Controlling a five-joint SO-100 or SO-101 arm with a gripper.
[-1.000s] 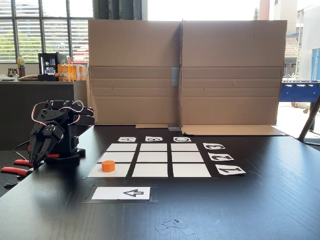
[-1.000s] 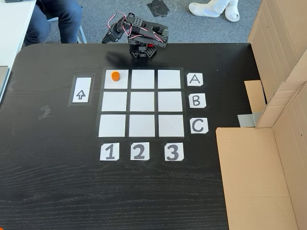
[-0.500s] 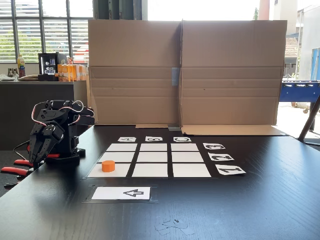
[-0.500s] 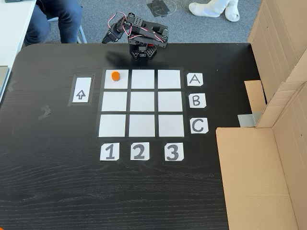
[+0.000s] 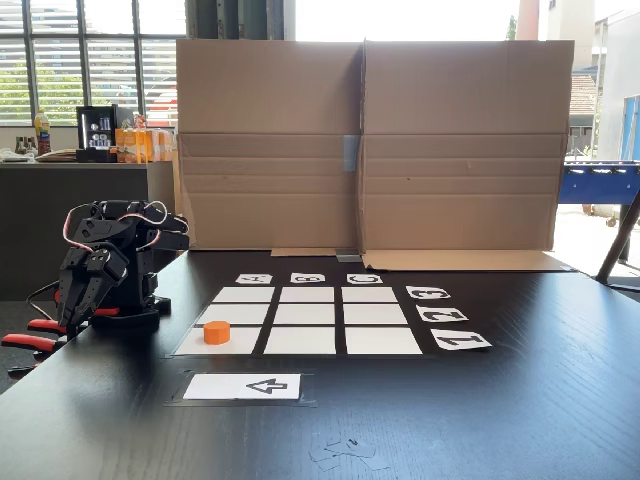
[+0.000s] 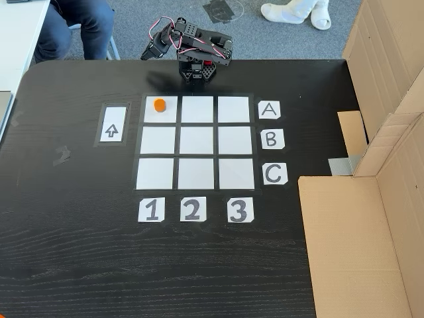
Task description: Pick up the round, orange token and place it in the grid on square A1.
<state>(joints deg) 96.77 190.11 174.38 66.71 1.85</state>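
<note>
Both fixed views show the token (image 6: 159,105) set on square A1 (image 6: 168,114), the corner of the grid (image 6: 195,142) by card A and card 1. The placing looks done. The tool (image 5: 82,300) is folded back at the arm's base, well apart from it, holding nothing; it is shut. Nothing more seems needed. Cardboard walls (image 5: 370,140) are stood on the black tabletop (image 6: 79,252) before windows.
</note>
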